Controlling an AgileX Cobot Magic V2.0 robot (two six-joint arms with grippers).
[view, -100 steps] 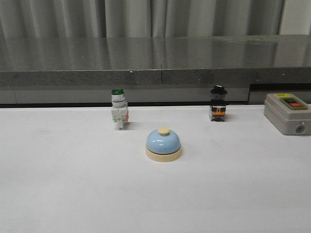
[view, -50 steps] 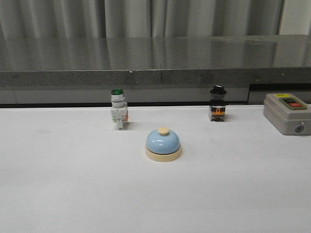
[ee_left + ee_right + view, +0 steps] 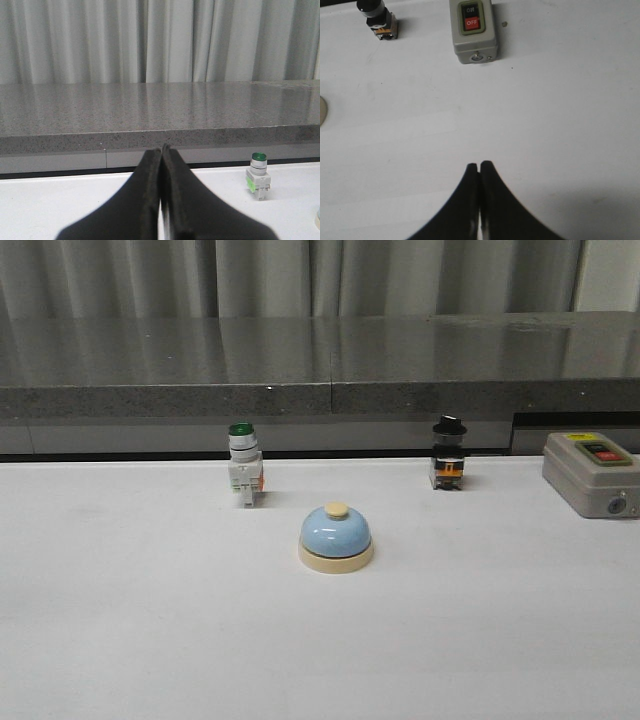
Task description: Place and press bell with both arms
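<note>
We see the light-blue dome bell with cream base point(image 3: 336, 538) on the white table point(image 3: 150, 620), between two switches. Our left gripper point(image 3: 161, 150) and right gripper point(image 3: 479, 166) are both closed, empty.

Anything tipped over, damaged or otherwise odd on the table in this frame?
Nothing stands out. The bell sits upright on its base, the green switch and black switch stand upright behind it, and the on/off box lies flat. Both pincers are shut and empty.
</note>
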